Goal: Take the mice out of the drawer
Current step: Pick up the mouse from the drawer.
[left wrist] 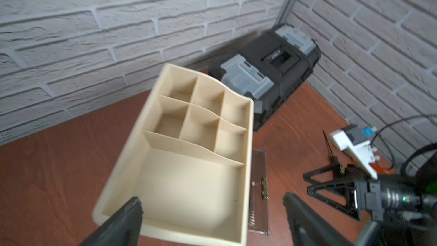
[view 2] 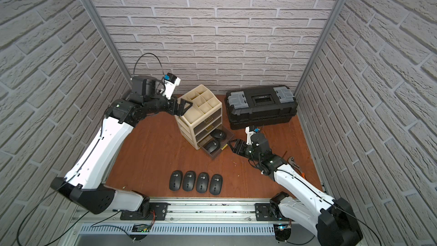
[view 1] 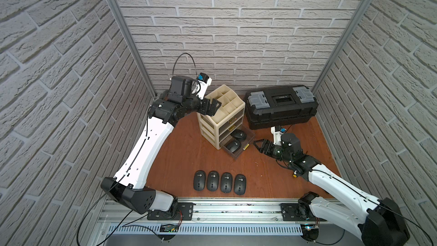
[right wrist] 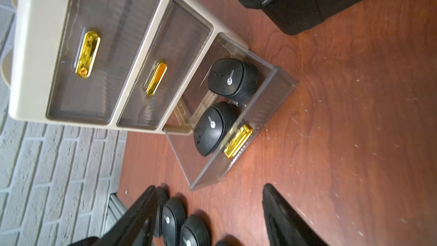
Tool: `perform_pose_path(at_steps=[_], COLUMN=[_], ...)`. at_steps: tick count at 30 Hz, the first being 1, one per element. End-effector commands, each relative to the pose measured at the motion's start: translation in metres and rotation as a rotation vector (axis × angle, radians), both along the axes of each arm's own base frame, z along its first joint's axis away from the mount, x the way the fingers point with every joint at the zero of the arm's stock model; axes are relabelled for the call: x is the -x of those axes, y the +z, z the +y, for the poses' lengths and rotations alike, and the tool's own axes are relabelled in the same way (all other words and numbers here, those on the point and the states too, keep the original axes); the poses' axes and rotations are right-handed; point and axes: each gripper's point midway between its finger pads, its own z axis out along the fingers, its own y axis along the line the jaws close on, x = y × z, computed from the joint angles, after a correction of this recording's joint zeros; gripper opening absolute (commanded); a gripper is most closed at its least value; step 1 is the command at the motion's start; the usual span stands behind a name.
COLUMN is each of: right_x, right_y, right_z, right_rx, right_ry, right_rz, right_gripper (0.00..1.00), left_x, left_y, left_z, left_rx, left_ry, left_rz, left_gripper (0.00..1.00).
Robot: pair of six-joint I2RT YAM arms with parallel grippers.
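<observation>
2 black oval mice (view 1: 233, 146) lie in the pulled-out bottom drawer (right wrist: 267, 105); 4 more mice (view 1: 226, 182) line up on the tabletop (view 1: 179, 157).

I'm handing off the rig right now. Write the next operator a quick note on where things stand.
Left gripper: open, empty, at the top edge of the organizer.
Right gripper: open, empty, just in front of the open bottom drawer.
Done: four mice in a row on the table.
Left: two mice lie in the drawer; lift them out.
</observation>
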Motion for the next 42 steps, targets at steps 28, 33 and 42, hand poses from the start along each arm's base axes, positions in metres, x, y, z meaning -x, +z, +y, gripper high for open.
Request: perform_pose_path(at_steps=[28, 33, 42], right_x=[0.092, 0.089, 0.086], right_y=[0.063, 0.062, 0.056], right_z=[-0.025, -0.021, -0.021], right_rx=[0.245, 0.237, 0.232], right_ry=[0.318, 0.324, 0.317], right_rz=[-0.046, -0.040, -0.028], right_gripper=[1.00, 1.00, 1.00], left_x=[0.022, 0.018, 0.012], left_y=[-0.211, -0.237, -0.271], left_z=[-0.134, -0.131, -0.119], left_rx=[-0.507, -0.527, -0.604], left_ry=[-0.142, -0.128, -0.082], left_rz=[0.309, 0.343, 0.354], left_gripper=[0.63, 0.61, 0.62])
